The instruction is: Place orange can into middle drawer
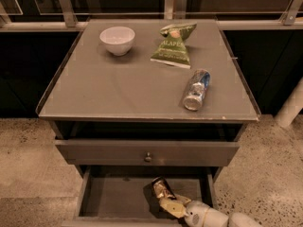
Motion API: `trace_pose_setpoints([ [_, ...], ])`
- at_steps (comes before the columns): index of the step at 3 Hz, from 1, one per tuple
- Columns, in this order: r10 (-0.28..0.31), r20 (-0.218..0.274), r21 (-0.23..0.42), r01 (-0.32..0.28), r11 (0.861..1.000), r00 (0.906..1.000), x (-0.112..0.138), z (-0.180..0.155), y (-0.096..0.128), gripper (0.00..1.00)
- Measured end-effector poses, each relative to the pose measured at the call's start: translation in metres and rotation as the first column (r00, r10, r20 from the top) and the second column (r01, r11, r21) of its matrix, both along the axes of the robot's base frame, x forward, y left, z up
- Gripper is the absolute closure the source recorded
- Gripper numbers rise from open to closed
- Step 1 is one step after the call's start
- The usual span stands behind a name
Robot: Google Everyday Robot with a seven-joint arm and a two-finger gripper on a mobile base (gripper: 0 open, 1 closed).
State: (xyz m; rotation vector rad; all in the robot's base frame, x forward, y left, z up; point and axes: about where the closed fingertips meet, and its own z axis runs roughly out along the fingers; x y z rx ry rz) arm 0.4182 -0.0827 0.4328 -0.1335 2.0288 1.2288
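reaching in from the lower right corner of the view, the gripper, a tan claw on a pale rounded wrist, sits low inside the middle drawer. this is a wide shallow grey tray, pulled out beneath the closed grey drawer front with a small dark round knob.

the orange can, a small shiny copper-toned drink can with mottled gold-brown print, lies just up and to the left of the claw. it touches the claw's tip, over the right half of the tray's floor. its long axis runs diagonally from the claw toward the back left, roughly in line with the single arm's reach. whether the claw clamps the can or sits loose around it cannot be told, nor whether the can rests on the floor or hangs just above it.

by my judgement the can is already within the drawer's walls. the coming move therefore turns on a clean release and a retreat along that same diagonal, toward the lower right, without dragging the can.

no writing on the orange can is readable. on the flat grey cabinet top, the crinkled green snack bag shows pale letters reading roughly "jalape". the silver and blue can, lying on its side near the right edge, and the round white bowl show no legible text.
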Motion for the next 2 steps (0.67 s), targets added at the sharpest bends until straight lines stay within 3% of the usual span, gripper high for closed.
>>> trace_pose_setpoints([
  [2,0.000,0.000,0.000,0.000,1.000,1.0000,0.0000,0.0000,0.0001,0.11],
])
